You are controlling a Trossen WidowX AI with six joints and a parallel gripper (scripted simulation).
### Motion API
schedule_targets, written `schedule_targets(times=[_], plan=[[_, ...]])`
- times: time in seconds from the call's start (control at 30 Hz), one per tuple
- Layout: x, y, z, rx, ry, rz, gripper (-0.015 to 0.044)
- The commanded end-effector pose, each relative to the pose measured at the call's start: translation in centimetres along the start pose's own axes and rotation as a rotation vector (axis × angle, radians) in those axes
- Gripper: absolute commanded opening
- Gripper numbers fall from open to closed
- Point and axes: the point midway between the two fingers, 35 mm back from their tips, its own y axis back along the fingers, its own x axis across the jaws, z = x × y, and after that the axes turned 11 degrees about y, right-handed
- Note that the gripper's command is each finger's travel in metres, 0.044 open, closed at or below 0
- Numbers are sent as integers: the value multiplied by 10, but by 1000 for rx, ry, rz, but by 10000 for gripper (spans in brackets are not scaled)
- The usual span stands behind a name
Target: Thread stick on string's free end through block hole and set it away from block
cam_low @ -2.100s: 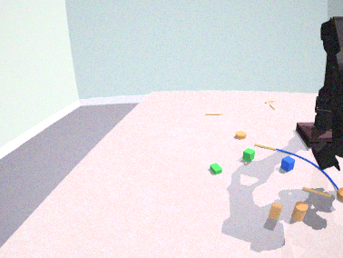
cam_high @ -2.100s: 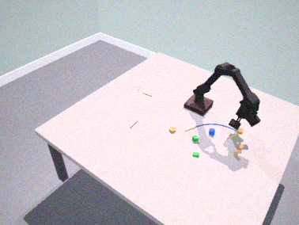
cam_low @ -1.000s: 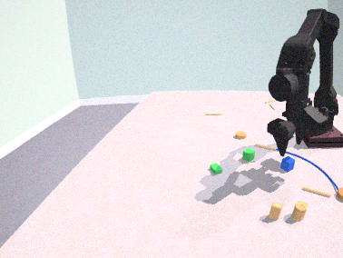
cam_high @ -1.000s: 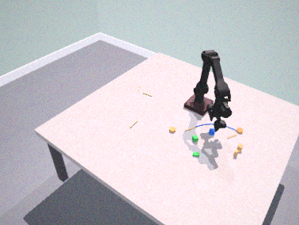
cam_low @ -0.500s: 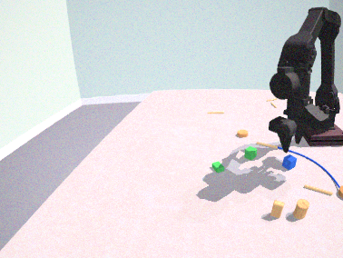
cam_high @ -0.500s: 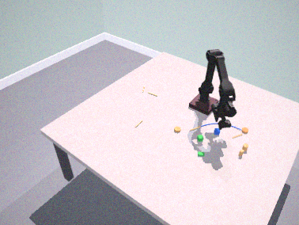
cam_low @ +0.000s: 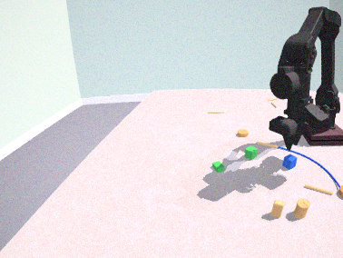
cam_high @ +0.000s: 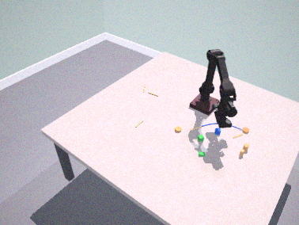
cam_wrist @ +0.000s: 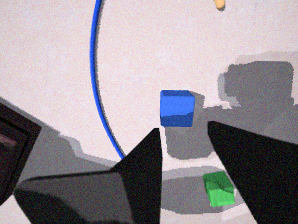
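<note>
The blue string runs from the round wooden button to the thin stick, which lies flat on the table. My gripper is above the table near the middle of the string. The fingers are partly closed with bare table between them. In the wrist view the left finger hides the stick and the string's end. Two tan wooden pieces stand at the front right. I cannot tell which has the hole.
A blue cube sits just beyond the fingertips. Two green cubes lie nearby. A second disc and loose sticks lie around. The arm's base stands behind.
</note>
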Motion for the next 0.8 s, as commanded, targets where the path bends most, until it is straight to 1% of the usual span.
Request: schedule_targets(times=[0.0, 0.1, 0.7, 0.77], plan=[[0, 0, 0, 0, 0, 0, 78], [0, 0, 0, 0, 0, 0, 0], [0, 0, 0, 0, 0, 0, 0], [0, 0, 0, 0, 0, 0, 53]])
